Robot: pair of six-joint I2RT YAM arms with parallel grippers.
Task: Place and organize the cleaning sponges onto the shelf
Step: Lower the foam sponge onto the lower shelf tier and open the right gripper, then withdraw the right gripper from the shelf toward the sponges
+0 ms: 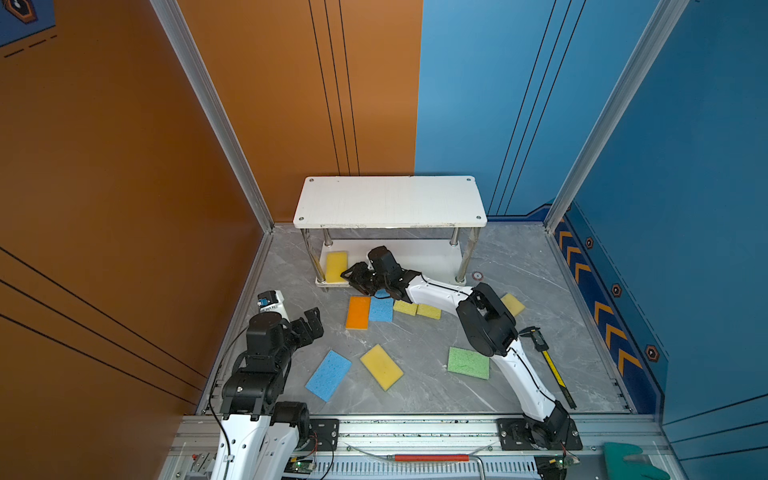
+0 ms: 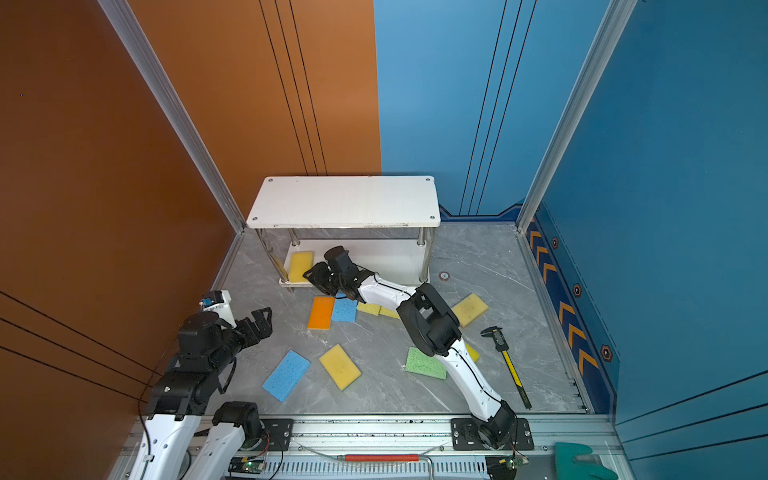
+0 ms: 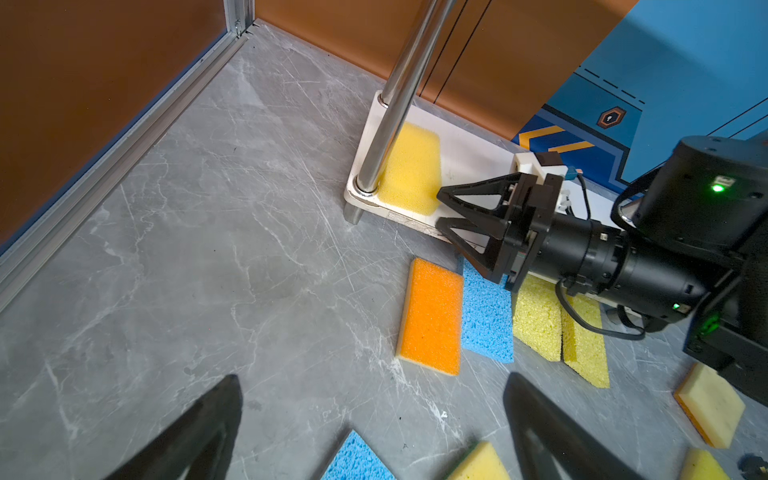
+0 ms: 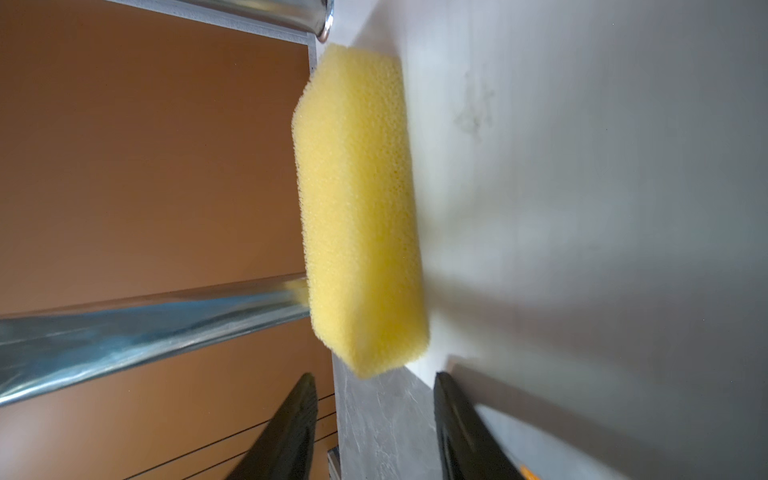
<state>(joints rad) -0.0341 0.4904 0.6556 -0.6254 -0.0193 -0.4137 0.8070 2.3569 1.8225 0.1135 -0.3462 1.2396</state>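
Right pincer point(image 3: 440, 209): I see its jaws apart and empty, tips at the near edge of the shelf's point(image 1: 390, 201) lower board. They sit just right of a yellow sponge point(image 1: 336, 266) lying flat at that board's left end. Left pincer point(image 1: 311, 322): spread wide, empty, above the floor point(image 1: 415, 399) at near left. Orange sponge point(image 1: 358, 312) and green sponge point(image 1: 468, 362) lie on the floor.

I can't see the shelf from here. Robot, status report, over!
Left gripper open. Right gripper open at shelf's lower board. One yellow sponge there; other sponges on tabletop. Front post beside it.
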